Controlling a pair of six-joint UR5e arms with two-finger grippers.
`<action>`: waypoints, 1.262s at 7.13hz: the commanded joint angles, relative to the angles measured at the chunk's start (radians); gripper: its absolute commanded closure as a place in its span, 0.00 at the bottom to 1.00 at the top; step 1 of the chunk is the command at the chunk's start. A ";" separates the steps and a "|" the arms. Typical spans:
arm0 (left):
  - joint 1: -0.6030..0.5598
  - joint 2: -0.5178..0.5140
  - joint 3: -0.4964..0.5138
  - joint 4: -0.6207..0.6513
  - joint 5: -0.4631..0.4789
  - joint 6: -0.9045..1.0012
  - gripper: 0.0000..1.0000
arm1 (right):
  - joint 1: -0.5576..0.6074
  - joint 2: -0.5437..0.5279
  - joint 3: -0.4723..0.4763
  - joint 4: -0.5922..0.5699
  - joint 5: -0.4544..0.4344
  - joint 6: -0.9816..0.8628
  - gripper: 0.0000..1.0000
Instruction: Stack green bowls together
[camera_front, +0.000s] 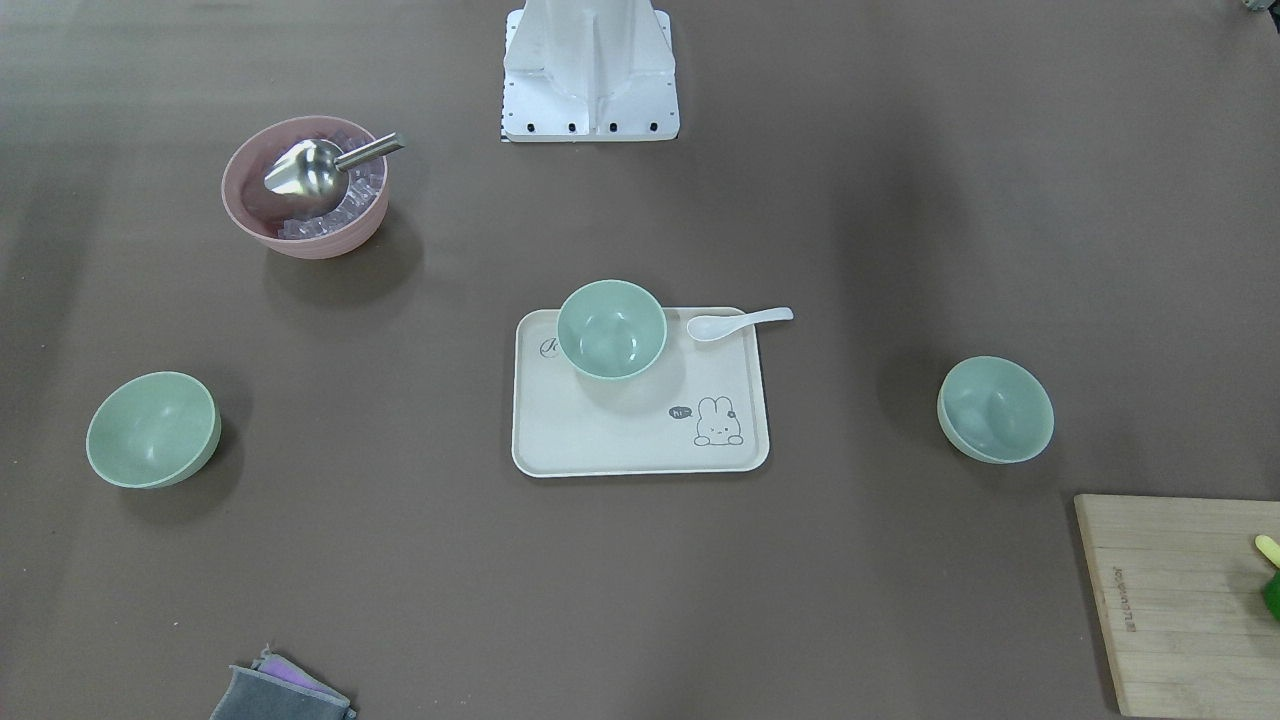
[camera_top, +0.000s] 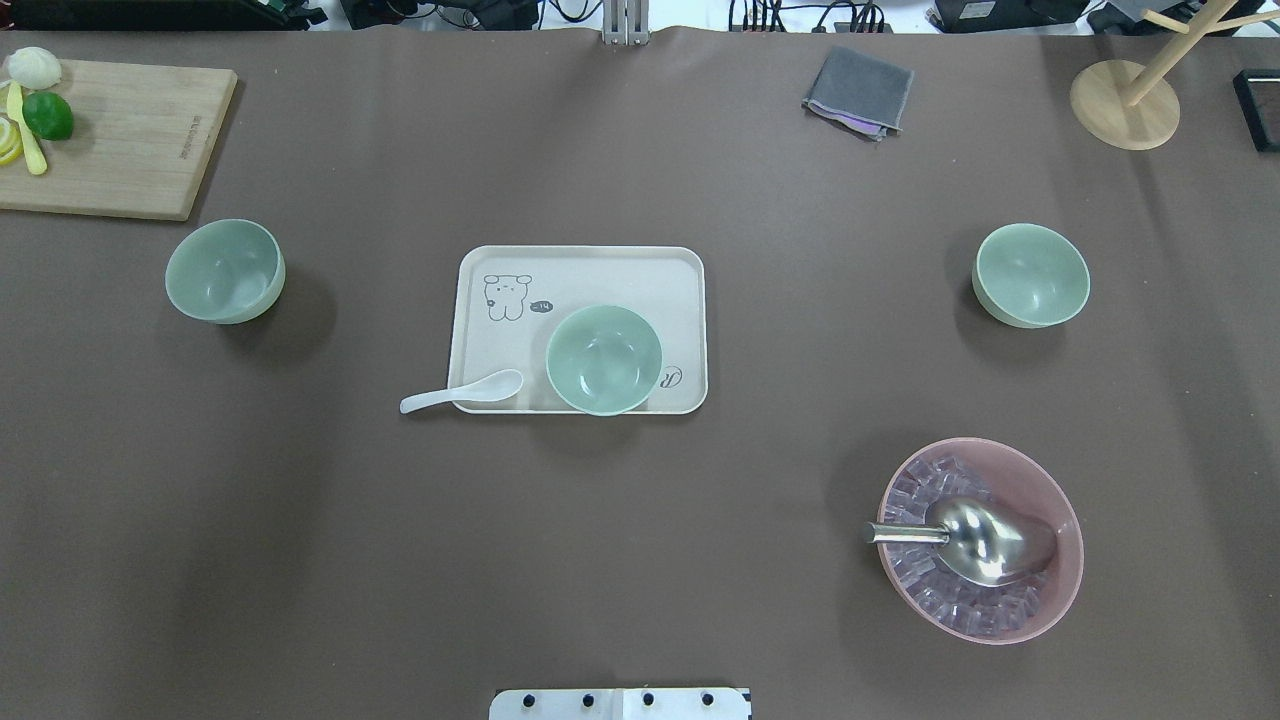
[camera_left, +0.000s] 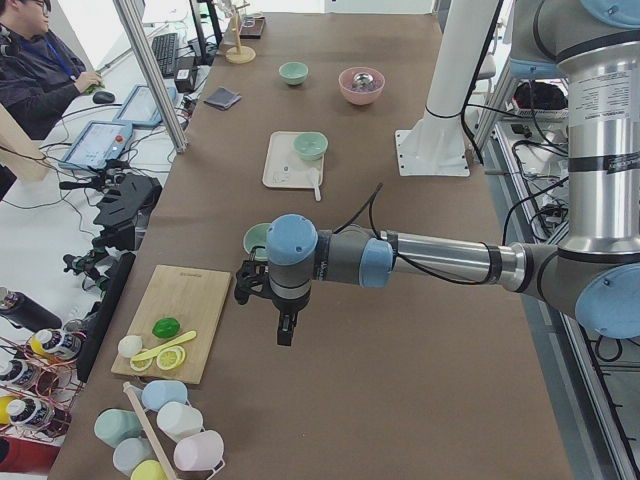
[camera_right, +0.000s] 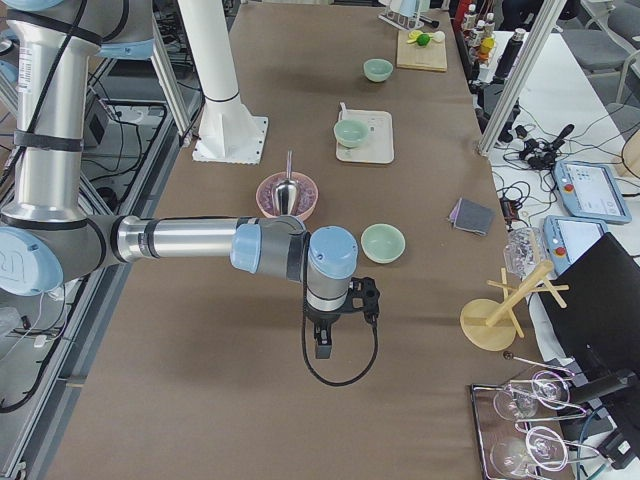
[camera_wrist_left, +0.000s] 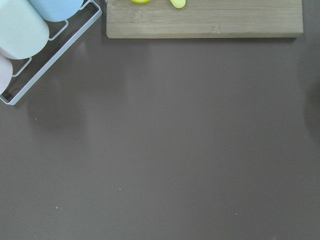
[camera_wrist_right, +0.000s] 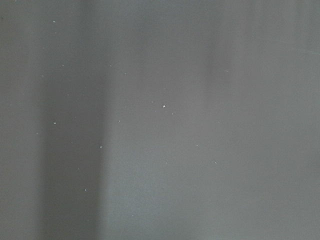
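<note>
- The left gripper (camera_left: 285, 325) showed only in the view from the table's left end. It hung fingers-down over the brown table cover (camera_top: 300, 550). Whether its fingers were spread or pressed together could not be told from there.
- The right gripper (camera_right: 322, 345) showed only in the view from the right end, also pointing down over bare cover. Its fingers' state could not be told either.
- The middle green bowl (camera_top: 604, 359), a small round pale mint-green plastic one, stood upright on the cream rectangular tray (camera_top: 580, 255). It sat on the part of the tray nearest the robot and toward the robot's right. The tray bore a rabbit drawing and lay at the table's middle.
- The left green bowl (camera_top: 224, 270), identical to the first, stood on the cover well to the robot's left, near the wooden chopping board (camera_top: 130, 150).
- The right green bowl (camera_top: 1031, 274), also identical, stood well apart on the robot's right.
- All three bowls sat singly, none inside another.
- A white spoon (camera_top: 462, 392) lay across the tray's near-left corner, its handle out over the cover, beside the middle green bowl but apart from it.
- A larger pink bowl (camera_top: 1070, 560) held clear ice cubes and a metal scoop (camera_top: 990, 540). It stood on the robot's right, nearer the robot than the right green bowl.
- A lime (camera_top: 47, 115) lay on the chopping board.
- A folded grey cloth (camera_top: 858, 92) lay near the far edge.
</note>
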 joint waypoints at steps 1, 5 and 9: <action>0.000 0.001 -0.004 -0.003 -0.003 0.002 0.02 | 0.001 -0.002 0.002 0.000 0.000 0.001 0.00; 0.002 -0.047 -0.005 -0.006 -0.003 -0.002 0.02 | 0.003 0.009 0.016 0.191 -0.008 0.008 0.00; 0.000 -0.173 0.024 -0.075 -0.012 -0.008 0.02 | 0.003 0.005 -0.012 0.417 0.082 0.174 0.00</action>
